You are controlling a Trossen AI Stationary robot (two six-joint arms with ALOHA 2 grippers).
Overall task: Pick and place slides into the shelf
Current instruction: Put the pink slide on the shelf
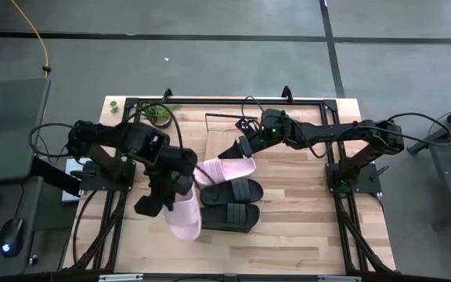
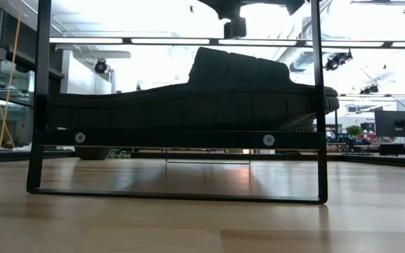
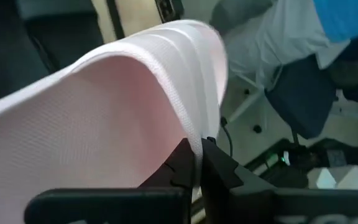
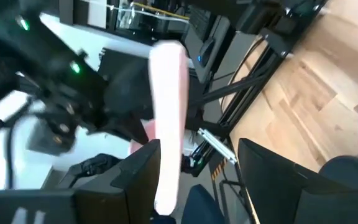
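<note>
- The left hand is clamped on one pink slide, gripping it at the edge; the left wrist view shows the dark fingers pinched tight on the edge of the pink strap
- That slide hangs over the middle of the table, its long axis running roughly toward the front edge, just left of the two black slides
- The right hand reaches in from the far right, and its fingers look spread; the right wrist view shows the pink slide edge-on between them, though I can't tell whether they touch it
- The second pink slide lies crosswise just below that right hand, touching the upper black slide
- The shelf runs from the back toward the front under the two black slides, its bare back part nearest the right hand
- So as I judge it, the held slide must travel away from the front, up past the other pink one, and turn to lie along the board; the left arm has the longer way to go
</note>
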